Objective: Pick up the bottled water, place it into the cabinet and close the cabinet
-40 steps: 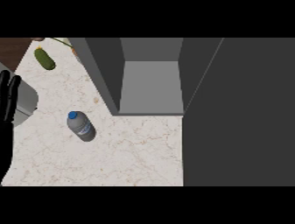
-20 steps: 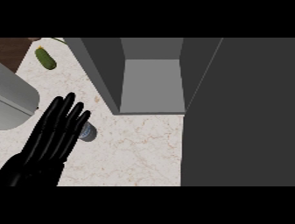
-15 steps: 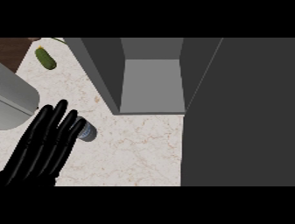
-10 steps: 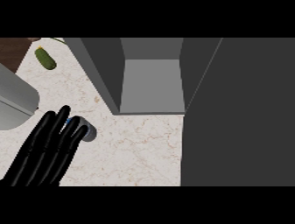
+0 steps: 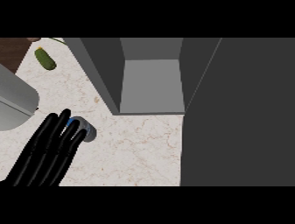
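The small clear plastic water bottle with a blue cap (image 5: 84,129) lies on its side on the pale marble counter top (image 5: 137,153), mostly hidden under the straight, spread fingers of the robot's black left hand (image 5: 49,151), which holds nothing yet. The bottle looks light, smooth and round, so it may roll, and its middle seems the best place to grab. The open grey cabinet (image 5: 151,83) stands near, with a green cucumber (image 5: 45,58) far behind.

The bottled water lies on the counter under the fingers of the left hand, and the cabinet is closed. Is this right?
Not quite. In the head view the bottled water does lie under the left hand's fingers, but the cabinet is open: its inside shows.
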Controlling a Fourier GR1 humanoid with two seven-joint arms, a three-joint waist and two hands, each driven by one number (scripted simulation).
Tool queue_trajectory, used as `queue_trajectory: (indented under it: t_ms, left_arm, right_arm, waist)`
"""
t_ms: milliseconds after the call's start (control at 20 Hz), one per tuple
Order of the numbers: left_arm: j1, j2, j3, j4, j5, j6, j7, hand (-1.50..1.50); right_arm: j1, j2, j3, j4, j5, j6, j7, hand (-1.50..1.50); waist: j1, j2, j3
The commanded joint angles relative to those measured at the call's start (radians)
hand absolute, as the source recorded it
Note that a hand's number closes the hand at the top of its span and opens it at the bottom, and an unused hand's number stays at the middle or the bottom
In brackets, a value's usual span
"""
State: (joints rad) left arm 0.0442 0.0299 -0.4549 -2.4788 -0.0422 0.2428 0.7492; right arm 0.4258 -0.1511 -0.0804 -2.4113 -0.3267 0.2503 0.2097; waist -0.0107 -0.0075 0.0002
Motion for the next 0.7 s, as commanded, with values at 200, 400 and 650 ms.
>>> queue_trajectory:
  t_ms: [200, 400, 650]
  left_arm:
    - [0.058, 0.029, 0.014, -0.07, -0.112, 0.045, -0.037, -1.5]
    - [0.08, 0.058, 0.166, 0.019, 0.012, 0.007, -0.145, -1.5]
    - [0.189, 0.068, 0.147, 0.028, 0.018, -0.011, -0.171, -1.5]
  right_arm:
    - [0.096, 0.012, -0.005, -0.19, -0.165, 0.017, 0.06, -1.5]
    - [0.13, 0.003, -0.07, -0.154, -0.216, 0.053, 0.012, -1.5]
    - [0.143, 0.027, -0.037, -0.186, -0.184, 0.051, 0.023, -1.5]
  waist:
    - [0.005, -0.003, 0.0]
    - [-0.005, 0.003, -0.002]
    - [0.002, 0.002, -0.002]
